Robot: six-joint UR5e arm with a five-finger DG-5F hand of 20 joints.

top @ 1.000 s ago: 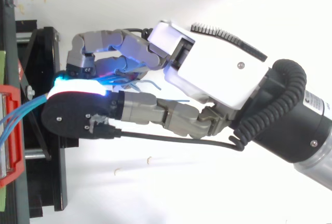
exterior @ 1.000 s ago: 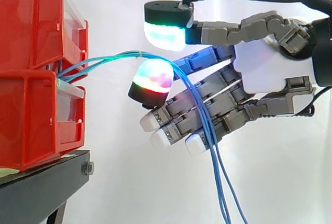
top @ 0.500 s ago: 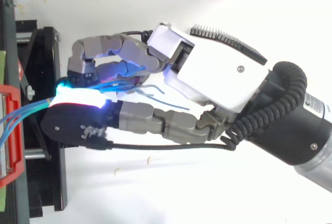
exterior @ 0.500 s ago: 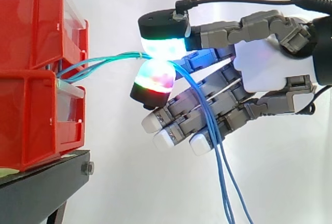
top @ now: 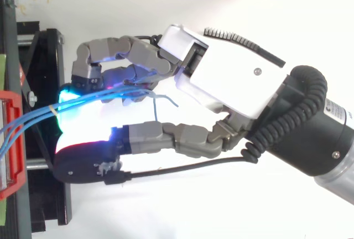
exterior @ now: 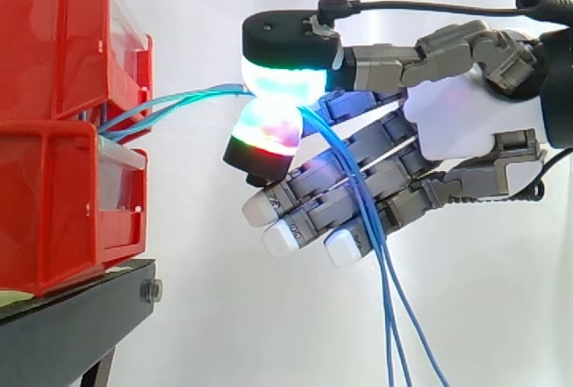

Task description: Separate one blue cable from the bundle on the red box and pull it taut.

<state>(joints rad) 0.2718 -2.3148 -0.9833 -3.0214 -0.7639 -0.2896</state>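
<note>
Pads [exterior: 285,78] now together: robot hand [exterior: 466,118] by blue cables [exterior: 197,97], near red bins [exterior: 54,136]

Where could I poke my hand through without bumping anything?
Below the blue cables, between the red bins and the hand, is bare. Above the cables too. It is crowded where the fingertips sit by the cables.

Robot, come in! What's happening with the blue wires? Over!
Hand shut, glowing fingers by the bundle of thin blue cables. Several strands together, none singled out. Stacked red plastic bins hold the far end. Nothing blocking.
</note>
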